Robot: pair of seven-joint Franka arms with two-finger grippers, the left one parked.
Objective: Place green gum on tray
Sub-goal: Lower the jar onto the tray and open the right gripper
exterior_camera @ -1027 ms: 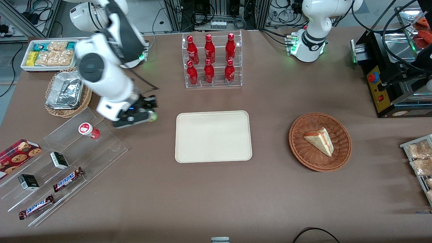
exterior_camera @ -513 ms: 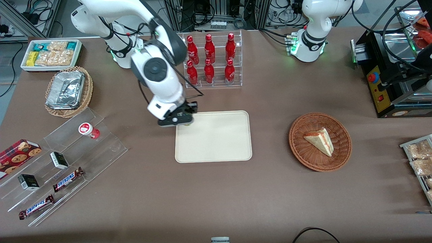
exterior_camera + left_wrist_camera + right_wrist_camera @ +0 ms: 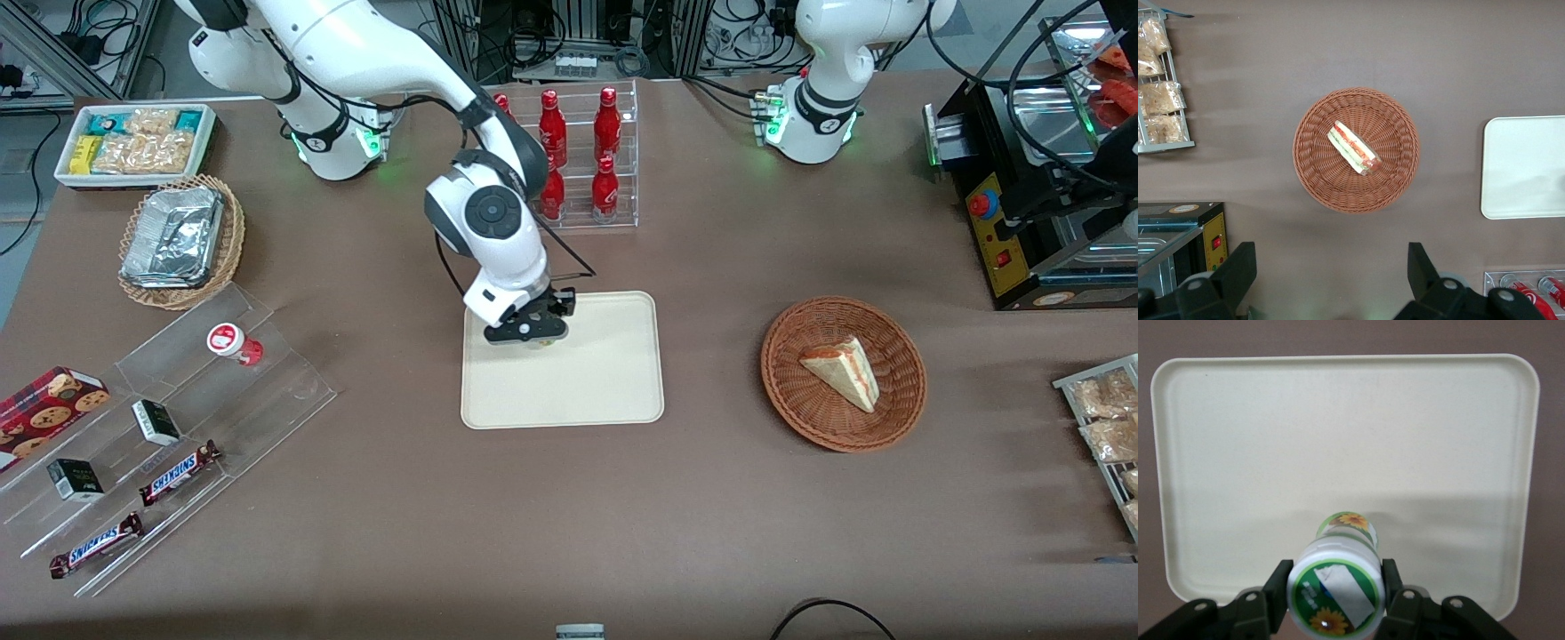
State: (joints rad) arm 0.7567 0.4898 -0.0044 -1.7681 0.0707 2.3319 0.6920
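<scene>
Gripper [image 3: 532, 331] — clenched on the green gum [image 3: 1335, 588] — has swung from the counter's working-arm end to above the tray [image 3: 605, 391], so only lowering and release look left.

The setting was a robotics laboratory arranged as a mock snack counter. Cables and aluminium framing [image 3: 569, 36] lined the edge of a brown table [image 3: 711, 498], on which stood an acrylic rack of cola bottles [image 3: 578, 160], tiered acrylic shelves of chocolate bars [image 3: 178, 471] and a wicker basket [image 3: 843, 373]. The gripper [image 3: 533, 333] hung over the tray [image 3: 605, 382].
</scene>
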